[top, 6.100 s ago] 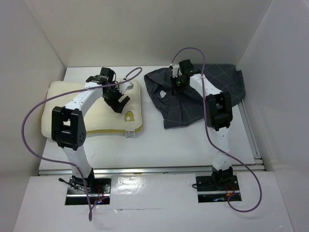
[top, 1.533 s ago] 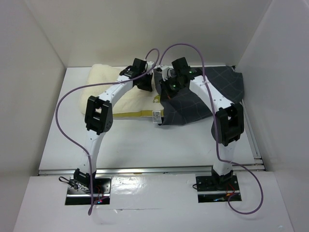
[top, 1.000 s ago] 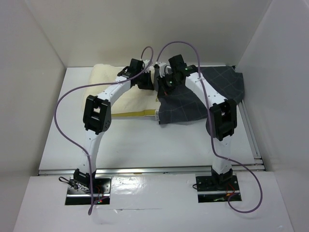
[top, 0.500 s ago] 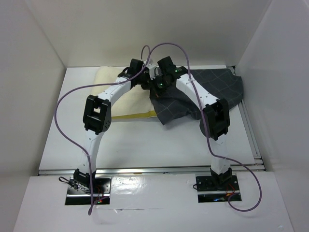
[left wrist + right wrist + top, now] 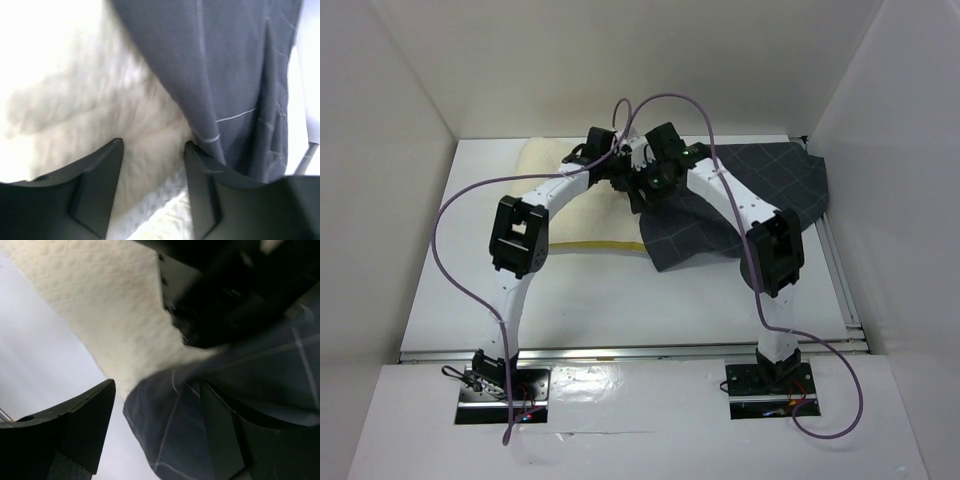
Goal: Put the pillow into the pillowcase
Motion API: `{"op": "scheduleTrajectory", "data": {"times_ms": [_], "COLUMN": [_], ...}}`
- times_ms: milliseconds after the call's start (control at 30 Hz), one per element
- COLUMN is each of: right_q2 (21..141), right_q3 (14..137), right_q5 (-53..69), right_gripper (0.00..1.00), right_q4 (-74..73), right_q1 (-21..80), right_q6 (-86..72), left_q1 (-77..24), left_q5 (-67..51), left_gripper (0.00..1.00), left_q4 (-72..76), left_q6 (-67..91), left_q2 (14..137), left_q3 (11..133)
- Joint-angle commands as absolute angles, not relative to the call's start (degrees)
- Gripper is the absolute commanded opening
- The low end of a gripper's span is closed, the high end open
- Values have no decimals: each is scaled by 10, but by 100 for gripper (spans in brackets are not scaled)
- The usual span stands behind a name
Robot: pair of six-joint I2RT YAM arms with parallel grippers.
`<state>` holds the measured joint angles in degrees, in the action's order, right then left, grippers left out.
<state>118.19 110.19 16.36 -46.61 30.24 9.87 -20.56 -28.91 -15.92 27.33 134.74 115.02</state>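
The cream pillow lies at the back left of the table, and its right end is under the edge of the dark grid-lined pillowcase. Both grippers meet over that overlap. My left gripper stands open, its fingers spread over the pillow, with the pillowcase draped just right of them. My right gripper is open too. The hem of the pillowcase hangs loose between its fingers, and the pillow lies beyond.
White walls close in the table on the left, back and right. Purple cables loop above both arms. A metal rail runs along the near table edge. The left arm's dark wrist crowds the right wrist view.
The right gripper has gone from shut to open and let go of the cloth. The pillow's right end has moved right under the pillowcase edge, which covers the white tag.
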Motion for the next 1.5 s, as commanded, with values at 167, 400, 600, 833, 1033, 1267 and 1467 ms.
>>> {"op": "scheduleTrajectory", "data": {"times_ms": [167, 400, 600, 833, 1033, 1267, 1467], "right_q2": [1038, 969, 1021, 1113, 1150, 1099, 1052], "right_q3": [1067, 946, 991, 1121, 1180, 1114, 1056], "right_q5": [98, 89, 79, 163, 201, 285, 290], "right_gripper": [77, 76, 76, 75, 75, 75, 75], "right_q4": [-426, -430, -416, -446, -462, -510, -522], "right_q1": [296, 296, 236, 184, 184, 178, 167], "right_q6": [104, 121, 95, 75, 73, 125, 137], "left_q1": [-146, -146, -146, -199, -224, -243, -254], "left_q5": [-175, -146, -93, -110, -149, -110, -62], "left_gripper": [89, 100, 100, 100, 100, 100, 100], "left_q4": [-245, -261, -236, -237, -248, -194, -57], "left_q6": [161, -1, -44, -176, -265, -330, -407], "left_q2": [1208, 1076, 989, 911, 864, 841, 842], "left_q3": [1075, 989, 877, 790, 719, 634, 537]}}
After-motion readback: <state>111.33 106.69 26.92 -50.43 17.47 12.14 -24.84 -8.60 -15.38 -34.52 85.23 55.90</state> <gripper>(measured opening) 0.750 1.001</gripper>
